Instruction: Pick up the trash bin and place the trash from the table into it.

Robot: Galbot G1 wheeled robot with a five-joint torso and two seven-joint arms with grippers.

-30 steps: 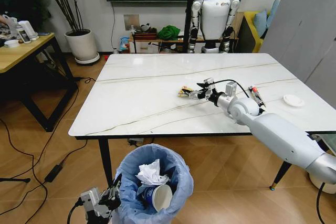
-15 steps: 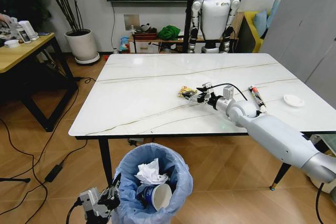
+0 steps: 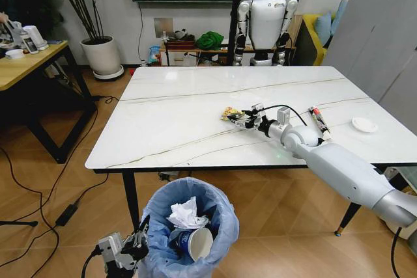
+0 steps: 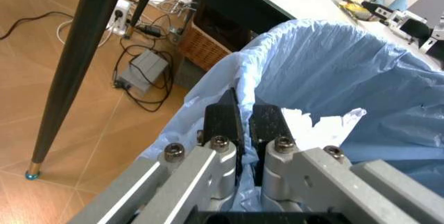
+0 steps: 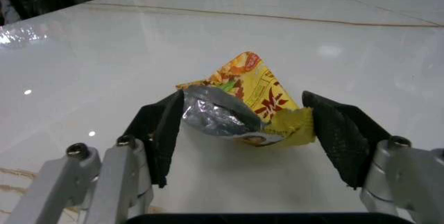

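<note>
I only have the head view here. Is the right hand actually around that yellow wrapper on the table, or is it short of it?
Observer: Around it. In the right wrist view the right hand is open, with one pad on each side of the wrapper, which lies on the table.
Operator: And the left hand down by the bin, does it have a grip?
Observer: Yes. The left wrist view shows the left hand shut on the rim of the trash bin, pinching its blue bag.
Operator: Is the wrapper lying flat?
Observer: No, it is crumpled, and its silver inside faces the hand.
</note>
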